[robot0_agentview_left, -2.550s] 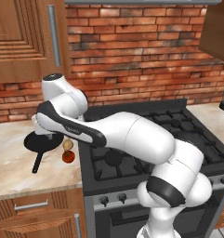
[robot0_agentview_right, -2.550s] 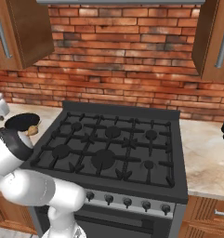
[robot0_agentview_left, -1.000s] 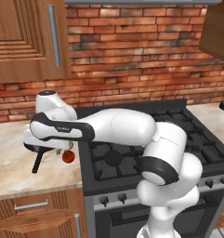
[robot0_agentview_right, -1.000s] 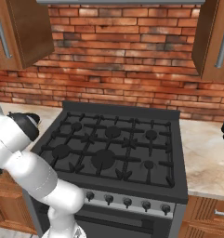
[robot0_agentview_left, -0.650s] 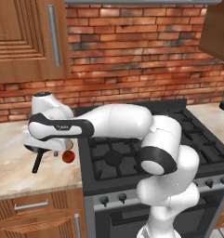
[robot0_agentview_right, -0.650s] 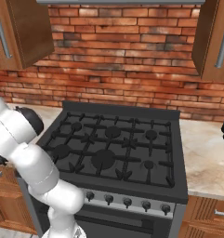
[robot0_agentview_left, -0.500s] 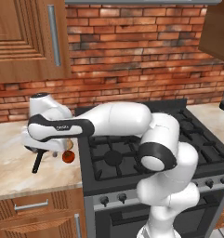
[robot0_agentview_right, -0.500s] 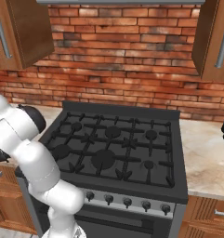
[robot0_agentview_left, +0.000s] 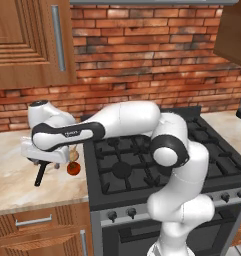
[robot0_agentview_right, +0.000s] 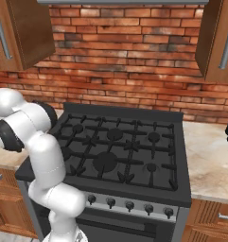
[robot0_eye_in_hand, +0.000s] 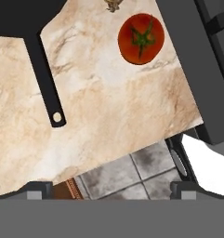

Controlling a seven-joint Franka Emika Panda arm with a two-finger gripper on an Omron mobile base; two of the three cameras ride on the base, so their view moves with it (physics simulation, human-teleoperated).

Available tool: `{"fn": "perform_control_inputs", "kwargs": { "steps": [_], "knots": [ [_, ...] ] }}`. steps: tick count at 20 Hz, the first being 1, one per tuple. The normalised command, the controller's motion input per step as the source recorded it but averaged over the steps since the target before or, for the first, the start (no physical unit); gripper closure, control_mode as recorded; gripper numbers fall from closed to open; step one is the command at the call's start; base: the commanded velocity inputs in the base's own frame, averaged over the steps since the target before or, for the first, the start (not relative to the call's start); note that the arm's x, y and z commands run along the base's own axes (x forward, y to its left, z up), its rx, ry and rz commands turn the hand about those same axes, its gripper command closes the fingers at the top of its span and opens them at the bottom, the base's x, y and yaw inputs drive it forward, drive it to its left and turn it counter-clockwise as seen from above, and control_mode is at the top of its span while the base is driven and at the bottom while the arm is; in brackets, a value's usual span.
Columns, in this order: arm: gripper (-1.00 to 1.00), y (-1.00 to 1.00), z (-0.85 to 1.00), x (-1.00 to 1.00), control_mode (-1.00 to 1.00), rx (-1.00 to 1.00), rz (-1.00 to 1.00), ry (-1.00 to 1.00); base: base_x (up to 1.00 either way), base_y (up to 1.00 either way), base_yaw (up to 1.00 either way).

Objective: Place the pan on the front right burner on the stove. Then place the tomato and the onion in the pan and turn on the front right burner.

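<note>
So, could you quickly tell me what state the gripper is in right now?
Gripper: open, holding nothing, above the counter near the pan handle.

Arm: white with dark joints, stretched far out to its left, elbow bent, forearm level.
Wrist: turned so the hand points downward.
Gripper (robot0_eye_in_hand: 108, 188): jaws spread wide, holding nothing.

Bare marble counter (robot0_eye_in_hand: 108, 116) between pan (robot0_eye_in_hand: 43, 79) handle and tomato (robot0_eye_in_hand: 141, 38): wide open lane. Tomato well apart from handle, near stove (robot0_eye_in_hand: 197, 69) edge. Onion (robot0_agentview_left: 73, 156) just behind tomato, close to stove side; tight gap there. Handle runs toward counter front edge, free on both sides. Stove grates (robot0_agentview_right: 115, 151) bare of cookware. Wall cabinet (robot0_agentview_left: 27, 40) overhangs counter.
</note>
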Motion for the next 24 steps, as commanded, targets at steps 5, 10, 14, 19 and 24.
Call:
{"fn": "perform_control_inputs", "kwargs": {
  "steps": [5,10,14,19,24],
  "knots": [
    [-1.00,0.04,-0.14,0.10,-1.00,0.00,0.00,0.00,0.00,0.00,0.00],
    [-1.00,0.05,-0.15,0.07,-1.00,0.00,0.01,0.00,0.00,0.00,0.00],
    [-1.00,0.01,-0.16,0.05,-1.00,0.00,0.05,0.00,0.00,0.00,0.00],
    [-1.00,0.00,-0.20,0.04,-1.00,0.00,0.08,0.00,0.00,0.00,0.00],
    [-1.00,0.00,-0.31,0.04,-1.00,0.00,0.13,0.00,0.00,0.00,0.00]
  ]
}}
